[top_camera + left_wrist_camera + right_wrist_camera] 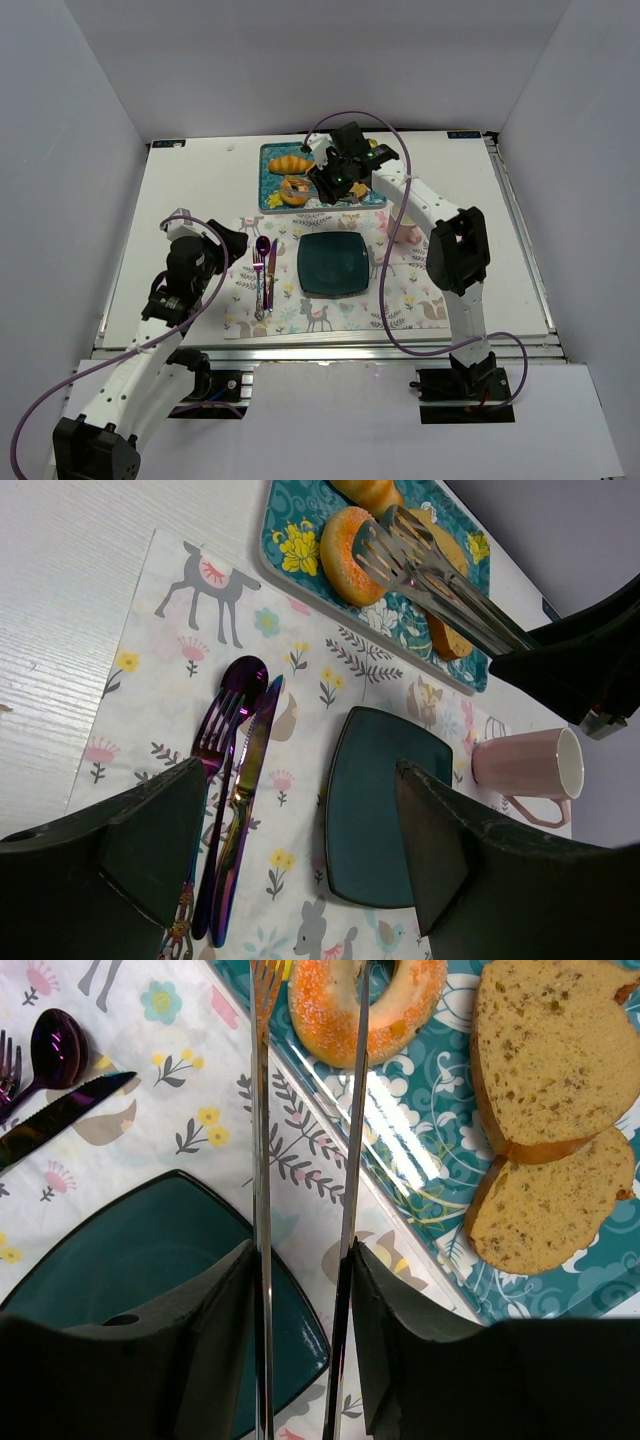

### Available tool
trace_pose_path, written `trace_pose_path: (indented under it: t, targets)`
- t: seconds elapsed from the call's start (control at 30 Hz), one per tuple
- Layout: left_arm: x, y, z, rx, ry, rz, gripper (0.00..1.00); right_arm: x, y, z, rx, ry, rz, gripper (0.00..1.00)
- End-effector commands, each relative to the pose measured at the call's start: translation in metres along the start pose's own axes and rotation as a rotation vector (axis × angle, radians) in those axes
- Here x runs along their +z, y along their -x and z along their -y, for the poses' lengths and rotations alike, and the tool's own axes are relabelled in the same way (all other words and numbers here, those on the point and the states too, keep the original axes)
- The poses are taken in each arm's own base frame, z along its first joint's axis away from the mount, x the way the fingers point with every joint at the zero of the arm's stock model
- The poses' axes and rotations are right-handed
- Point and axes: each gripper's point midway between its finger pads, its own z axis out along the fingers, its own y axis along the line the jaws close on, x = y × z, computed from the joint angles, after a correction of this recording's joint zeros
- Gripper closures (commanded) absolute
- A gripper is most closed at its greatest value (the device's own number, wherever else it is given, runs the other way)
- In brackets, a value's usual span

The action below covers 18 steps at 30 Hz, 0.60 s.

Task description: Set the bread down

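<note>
You see golden-orange bread (pixel 318 1022), a teal floral tray (pixel 420 1150), dark teal plate (pixel 120 1260), pastel animal-print placemat (pixel 180 1090), iridescent purple cutlery (pixel 250 770), pink mug (pixel 520 765), silver tongs (pixel 262 1210).

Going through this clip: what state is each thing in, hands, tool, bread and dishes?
Left hand: open, holding nothing.
Right hand: closed on the tongs.
Bagel: flat on the tray.
Tongs: arms apart, tips at the bagel.
Plate: empty.
Mug: upright, looks empty.
Cutlery: lying flat beside the plate.
</note>
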Motion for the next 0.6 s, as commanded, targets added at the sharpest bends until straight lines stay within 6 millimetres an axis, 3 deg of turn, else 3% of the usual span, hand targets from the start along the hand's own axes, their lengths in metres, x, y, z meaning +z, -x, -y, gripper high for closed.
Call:
trace_pose_path:
  t: [0.0,0.57]
  targets:
    - [-0.002,0.005,0.000,-0.009,0.000,0.027,0.15,-0.010,0.016,0.003,-0.023,-0.029,0.049,0.53]
    - [-0.001,0.005,0.000,-0.006,0.001,0.024,0.15,0.008,-0.004,-0.006,-0.019,-0.008,-0.013,0.52]
